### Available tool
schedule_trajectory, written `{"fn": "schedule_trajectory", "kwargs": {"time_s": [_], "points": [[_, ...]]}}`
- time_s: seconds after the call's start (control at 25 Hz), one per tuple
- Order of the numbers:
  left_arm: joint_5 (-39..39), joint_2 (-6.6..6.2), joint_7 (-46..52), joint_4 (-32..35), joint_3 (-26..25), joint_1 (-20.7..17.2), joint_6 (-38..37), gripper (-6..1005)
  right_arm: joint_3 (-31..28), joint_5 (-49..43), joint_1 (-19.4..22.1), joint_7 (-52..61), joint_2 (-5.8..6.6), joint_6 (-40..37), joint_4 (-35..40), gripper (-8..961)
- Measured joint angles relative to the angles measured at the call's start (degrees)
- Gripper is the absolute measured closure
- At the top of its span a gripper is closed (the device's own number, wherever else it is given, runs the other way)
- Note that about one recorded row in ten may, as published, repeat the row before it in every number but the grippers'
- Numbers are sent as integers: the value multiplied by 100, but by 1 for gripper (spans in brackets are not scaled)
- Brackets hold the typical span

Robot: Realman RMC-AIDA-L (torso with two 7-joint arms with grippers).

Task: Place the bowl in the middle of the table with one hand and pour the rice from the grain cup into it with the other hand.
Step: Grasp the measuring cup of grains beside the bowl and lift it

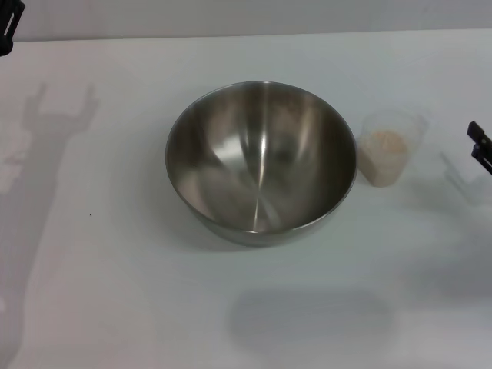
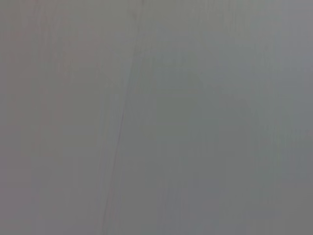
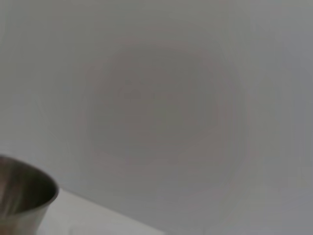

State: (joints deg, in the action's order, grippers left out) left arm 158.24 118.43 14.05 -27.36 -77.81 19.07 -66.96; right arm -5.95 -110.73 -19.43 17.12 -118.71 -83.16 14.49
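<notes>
Right tool: I see only a black sliver of the right tool (image 1: 480, 146) at the right edge of the head view, off the desk (image 1: 100, 292) surface and just beside the grain cup (image 1: 390, 147) without touching it; I cannot tell how its fingers are set.
Left tool: the left tool (image 1: 9, 27) sits parked at the far left corner, well apart from everything; I cannot tell its state either.
Bowl: the stainless-steel bowl (image 1: 261, 161) stands upright and empty near the middle of the desk, so I judge the placing step as good as done. In the right wrist view its rim (image 3: 24, 196) shows at one corner.
Grain cup: it stands upright just right of the bowl, close but apart, with rice (image 1: 384, 142) filling the lower part.
How the cup handles: I judge it light, thin-walled and a little springy, smooth enough to slip, and easy to crush or tip with a hard squeeze.
Where I take hold: around the cup's mid-wall from its outer side, away from the bowl, with a gentle squeeze and the rim left free for pouring.
How the bowl handles: stiff, slick and heavier; its round base may rock or slide if I knock it.
Rice: loose grains, prone to scatter, so I mean to tilt the cup slowly over the bowl's centre.
</notes>
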Motion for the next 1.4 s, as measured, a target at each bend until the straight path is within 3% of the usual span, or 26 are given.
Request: {"fn": "schedule_trajectory", "kwargs": {"time_s": [0.32, 1.4], "points": [[-11, 21, 8, -7, 11, 45, 96, 137, 217, -83, -74, -31, -1, 277, 293, 289], [-11, 31, 10, -103, 20, -35, 56, 137, 816, -230, -468, -122, -3, 1090, 250, 289]]}}
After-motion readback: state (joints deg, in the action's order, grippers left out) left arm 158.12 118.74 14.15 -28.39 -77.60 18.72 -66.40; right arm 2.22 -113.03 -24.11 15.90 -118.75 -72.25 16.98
